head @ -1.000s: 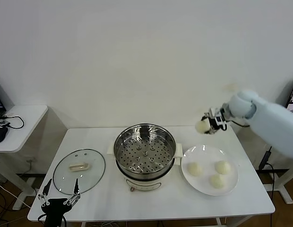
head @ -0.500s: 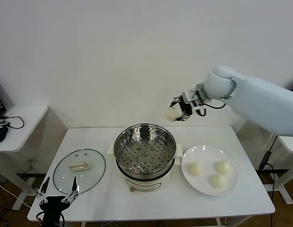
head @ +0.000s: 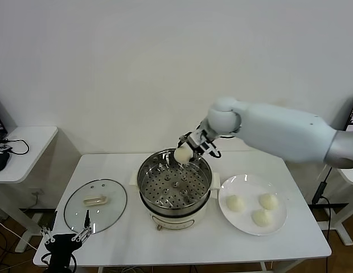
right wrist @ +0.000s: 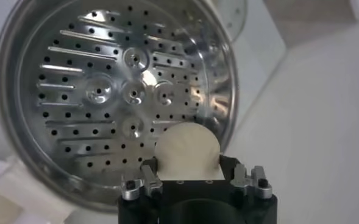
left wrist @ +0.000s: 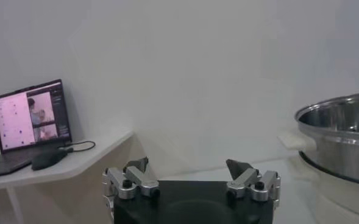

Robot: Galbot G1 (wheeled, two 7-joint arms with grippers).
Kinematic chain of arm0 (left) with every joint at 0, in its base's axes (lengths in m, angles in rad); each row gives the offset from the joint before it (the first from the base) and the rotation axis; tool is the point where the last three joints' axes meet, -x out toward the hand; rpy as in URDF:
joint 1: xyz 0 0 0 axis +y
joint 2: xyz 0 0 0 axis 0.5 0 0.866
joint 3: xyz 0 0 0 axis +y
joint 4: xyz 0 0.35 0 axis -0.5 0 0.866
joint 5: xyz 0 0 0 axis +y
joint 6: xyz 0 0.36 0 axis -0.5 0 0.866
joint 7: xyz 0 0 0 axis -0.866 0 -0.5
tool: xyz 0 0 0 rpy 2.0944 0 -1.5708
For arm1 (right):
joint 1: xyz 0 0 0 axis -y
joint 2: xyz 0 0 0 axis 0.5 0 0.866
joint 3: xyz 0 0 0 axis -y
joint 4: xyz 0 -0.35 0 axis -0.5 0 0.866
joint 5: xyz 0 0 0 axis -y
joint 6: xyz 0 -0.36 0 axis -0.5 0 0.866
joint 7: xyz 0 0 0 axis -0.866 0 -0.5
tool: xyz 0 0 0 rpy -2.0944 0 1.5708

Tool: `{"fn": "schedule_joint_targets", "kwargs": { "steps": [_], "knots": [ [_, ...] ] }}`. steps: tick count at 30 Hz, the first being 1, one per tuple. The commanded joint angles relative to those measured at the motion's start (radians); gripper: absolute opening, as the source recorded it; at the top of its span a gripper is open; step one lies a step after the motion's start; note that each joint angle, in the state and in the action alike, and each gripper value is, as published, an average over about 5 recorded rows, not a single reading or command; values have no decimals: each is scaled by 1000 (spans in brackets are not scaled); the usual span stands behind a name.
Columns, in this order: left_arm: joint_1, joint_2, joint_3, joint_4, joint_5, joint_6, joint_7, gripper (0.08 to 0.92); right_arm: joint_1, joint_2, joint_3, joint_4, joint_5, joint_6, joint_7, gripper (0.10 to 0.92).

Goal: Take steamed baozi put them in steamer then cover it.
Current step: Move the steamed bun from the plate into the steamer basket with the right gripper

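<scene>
The right gripper (head: 187,150) clamps one steamed baozi (head: 182,154) above the far rim of the steamer (head: 174,183), dome outward, over the perforated floor. Three more buns (head: 255,208) sit on the white plate (head: 225,211) to the right. The cover (head: 95,205) lies flat at left, handle (head: 94,200) running left-right. The left gripper (head: 65,234) is raised at the near-left table (head: 199,244) edge, jaws apart.

It looks like a plain test room, not a real kitchen. The white table (head: 182,239) stands by a bare white wall (head: 165,68), and a side desk (left wrist: 63,167) holds a laptop (left wrist: 30,115) and a mouse (left wrist: 48,158).
</scene>
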Motion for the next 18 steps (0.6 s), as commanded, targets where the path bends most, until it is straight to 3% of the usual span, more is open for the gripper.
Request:
{"fn": "schedule_joint_targets", "kwargs": {
  "steps": [1,18],
  "knots": [
    [1,-1,-2,-3,0,1,1,823,-67,100,-28,-99,-200,165,30,638],
    [2,-12,-9,-4,1,-1,1,823,-137,187,20,-255,-394,309,97,638]
  ]
}}
